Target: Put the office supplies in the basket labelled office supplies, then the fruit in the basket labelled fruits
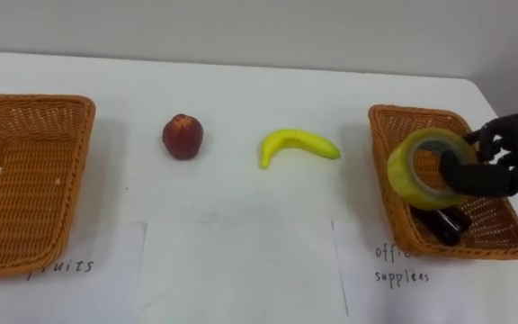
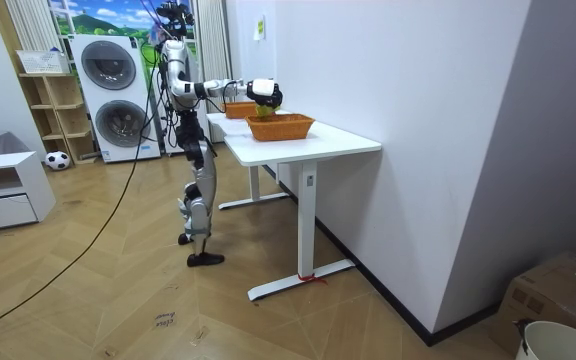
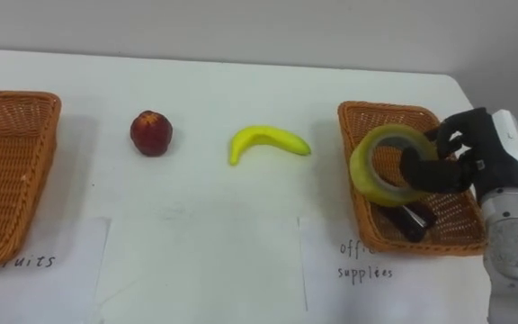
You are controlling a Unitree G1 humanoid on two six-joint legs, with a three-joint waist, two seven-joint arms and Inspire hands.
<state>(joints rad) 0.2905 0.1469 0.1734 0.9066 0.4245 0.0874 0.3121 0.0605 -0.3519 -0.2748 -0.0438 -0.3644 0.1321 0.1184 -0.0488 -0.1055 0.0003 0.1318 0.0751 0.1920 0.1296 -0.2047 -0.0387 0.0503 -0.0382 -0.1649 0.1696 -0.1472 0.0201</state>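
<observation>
Lying nearest the robot on the white bench (image 1: 241,90) are two white paper sheets with handwritten labels. One (image 1: 401,268) is just below the fingers and a little to their left; the other (image 1: 66,263) is far off to their left. A small dark object (image 1: 448,225) that I cannot identify sits on the floor of the orange woven wicker basket on the right (image 1: 421,120), directly under the fingers.

Above that basket the right hand (image 1: 513,155) reaches in from the right. Its dark thumb is hooked into the hole of a yellow-green roll of translucent tape (image 1: 400,178), with the fingers closing on the rim from outside — a firm pinch on the ring. The roll stands on edge, its open face turned toward the camera. It is lifted clear of the dark object and hangs over the basket's left half.

To the left of the fingers, outside the basket, a curved yellow banana (image 1: 297,146) lies on the bare bench. Further left is a dark red round apple (image 1: 183,137), well apart from the banana. Furthest from the fingers — at the left edge — is a second orange woven wicker basket (image 1: 25,180).

In the room view the robot stands upright at the bench's side with one arm stretched out over it.
</observation>
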